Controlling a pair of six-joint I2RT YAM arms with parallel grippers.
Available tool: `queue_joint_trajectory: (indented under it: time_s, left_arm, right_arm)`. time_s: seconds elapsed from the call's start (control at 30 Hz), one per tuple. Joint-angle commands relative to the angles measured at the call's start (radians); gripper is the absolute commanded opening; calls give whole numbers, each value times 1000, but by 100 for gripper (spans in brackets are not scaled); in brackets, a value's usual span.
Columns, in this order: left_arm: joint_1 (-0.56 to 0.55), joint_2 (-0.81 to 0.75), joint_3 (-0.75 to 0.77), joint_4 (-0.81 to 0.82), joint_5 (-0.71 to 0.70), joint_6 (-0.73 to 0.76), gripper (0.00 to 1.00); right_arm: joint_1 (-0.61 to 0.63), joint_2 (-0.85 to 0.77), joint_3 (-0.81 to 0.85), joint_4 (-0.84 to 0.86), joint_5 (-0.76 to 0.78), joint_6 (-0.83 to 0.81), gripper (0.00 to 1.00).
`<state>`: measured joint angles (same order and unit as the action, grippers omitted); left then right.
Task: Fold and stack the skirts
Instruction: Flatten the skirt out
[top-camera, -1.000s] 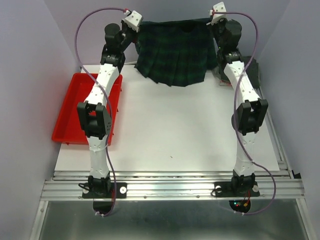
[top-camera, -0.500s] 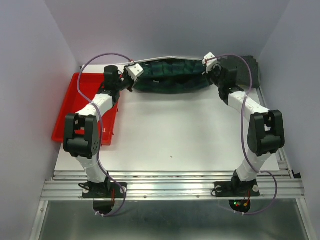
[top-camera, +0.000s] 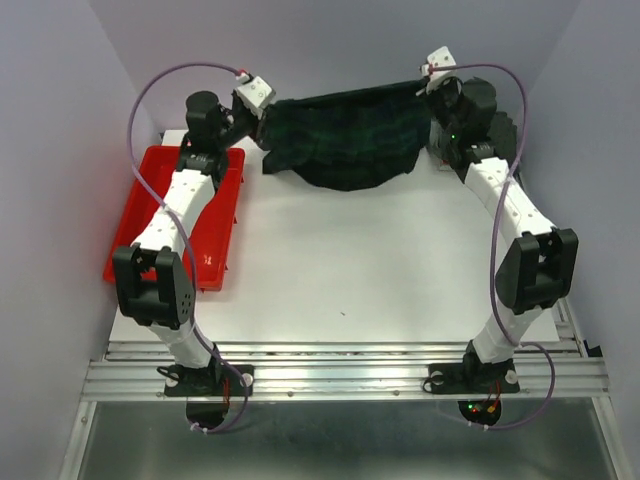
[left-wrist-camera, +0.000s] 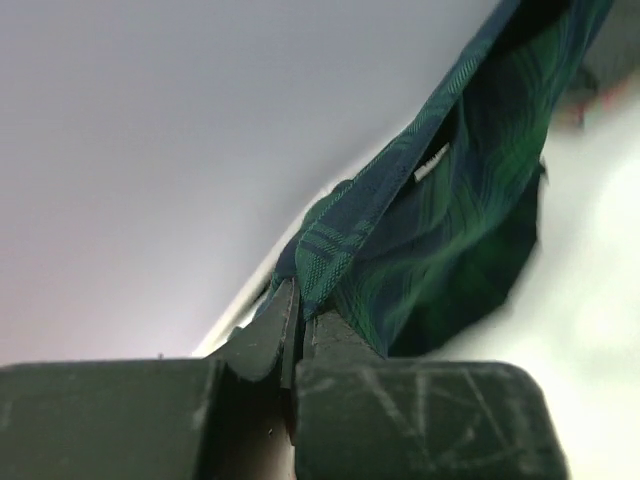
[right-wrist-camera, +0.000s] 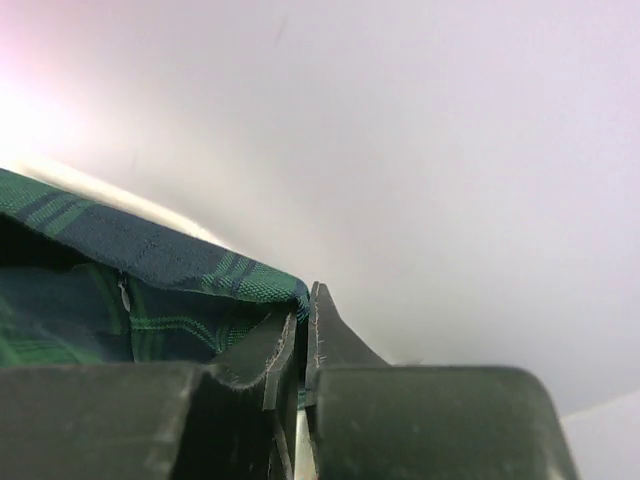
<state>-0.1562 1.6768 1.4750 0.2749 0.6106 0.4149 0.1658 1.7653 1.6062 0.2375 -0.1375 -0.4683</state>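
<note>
Over white table (top-camera: 340, 260), dk green-navy plaid skirt (top-camera: 345, 140) hangs, sagging mid.

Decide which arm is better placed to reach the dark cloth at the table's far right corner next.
Probably right: the right gripper, shut on the plaid skirt, hangs beside that dark cloth. The left gripper holds the opposite corner near the red tray.

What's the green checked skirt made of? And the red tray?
The skirt looks like soft woven cloth with a matte finish: it sags and folds where it hangs, and the wrist views show woven threads in the plaid. The red tray is probably hard, smooth plastic: it has an even colour and a stiff raised rim.
</note>
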Motion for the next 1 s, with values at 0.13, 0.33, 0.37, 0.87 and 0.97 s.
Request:
queue_joint_trajectory:
  time_s: [0.13,0.33,0.37,0.87,0.97]
  left_arm:
    - [33,-210,163,63,-40,-133,0]
    - [32,-215,171,89,-49,-160,0]
    - [32,-204,176,93,-49,-163,0]
    - [29,272,670,153,-70,-170,0]
    - [35,401,838,162,-150,-163,0]
  right_arm:
    - [-35,-164,189,22,191,-18,1]
    - [-35,-149,216,22,191,-36,1]
    - [-35,-136,222,22,190,-36,1]
    - [-46,365,750,43,254,-33,1]
    - [-46,530,982,20,266,-38,1]
